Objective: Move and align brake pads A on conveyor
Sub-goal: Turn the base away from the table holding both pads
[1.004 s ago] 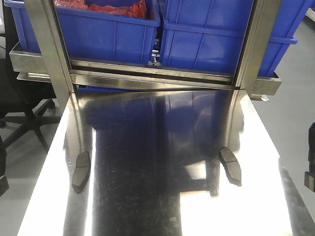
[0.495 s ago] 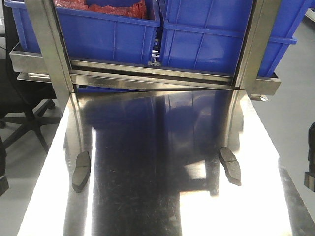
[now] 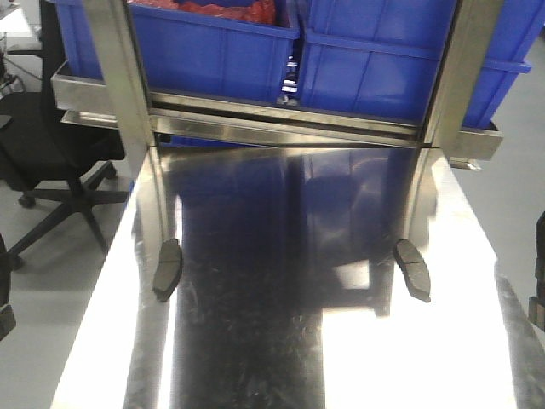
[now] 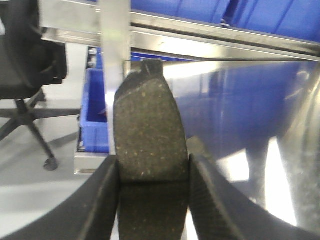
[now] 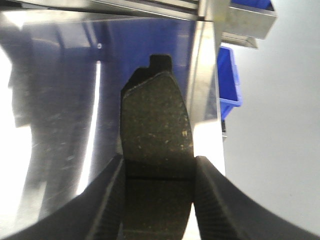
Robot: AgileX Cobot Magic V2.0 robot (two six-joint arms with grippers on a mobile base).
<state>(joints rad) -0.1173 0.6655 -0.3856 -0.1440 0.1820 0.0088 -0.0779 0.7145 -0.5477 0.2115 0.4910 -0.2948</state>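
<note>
My left gripper (image 4: pixel 151 166) is clamped: its two black fingers (image 4: pixel 102 200) press against the long sides of the left brake pad (image 4: pixel 150 120). This is a speckled dark grey-brown piece with a tab at its free end. It is held at the left edge of the steel counter (image 4: pixel 225 130), tab toward the counter's far end.

My right gripper (image 5: pixel 159 162) is in the same condition. It is closed on both sides of the right brake pad (image 5: pixel 156 115), which is held above the counter near its right edge, tab toward the far end.

In the front view, a left-edge pad (image 3: pixel 167 268) shows near the counter's left edge and a right-edge pad (image 3: pixel 413 269) near its right edge, about level with each other. I cannot tell whether these are the two I hold.

Blue bins (image 3: pixel 213 51) stand on a steel rack (image 3: pixel 281 128) across the counter's far end. An office chair (image 3: pixel 51 153) stands off the counter's left side.
</note>
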